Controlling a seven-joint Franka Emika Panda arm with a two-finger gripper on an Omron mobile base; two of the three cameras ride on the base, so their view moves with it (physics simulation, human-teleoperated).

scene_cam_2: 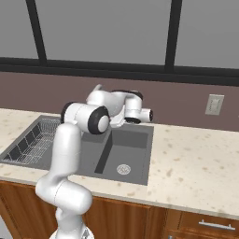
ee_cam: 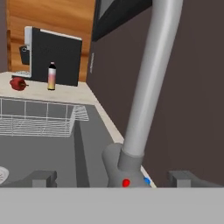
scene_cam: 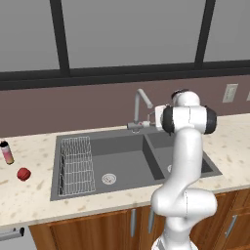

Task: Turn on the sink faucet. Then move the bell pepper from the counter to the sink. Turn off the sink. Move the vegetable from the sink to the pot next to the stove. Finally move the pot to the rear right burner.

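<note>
The arm reaches over the sink [scene_cam: 146,168] toward the back wall, with its hand at the base of the faucet [scene_cam: 138,110]. In the hand view the gripper [ee_cam: 114,178] sits low at the faucet's base, one dark fingertip [ee_cam: 41,178] to the left and the other to the right, well apart, so the jaws stand wide. The lever base, with a red dot and a blue dot on it, lies between the fingertips; I cannot tell whether either one touches it. The faucet's grey stem rises steeply through the hand view, and no water shows at the spout or in the basins.

The pepper [scene_cam: 23,174] rests on the table [scene_cam: 29,195] to the left of the sink, well apart from the arm. Just behind it, nearer the wall, stands a slim pink-and-tan bottle [scene_cam: 6,152] with a dark cap. In the hand view the pepper [ee_cam: 17,83] and bottle [ee_cam: 51,76] stand side by side on the table in front of a dark boxy appliance [ee_cam: 54,59].

A wire rack [scene_cam: 77,166] lies in the sink's left basin, next to a round silver drain [scene_cam: 109,178]. In the right base view the right basin's drain [scene_cam_2: 123,169] shows, and a wall outlet [scene_cam_2: 214,104] is set in the brown backsplash to the right.
</note>
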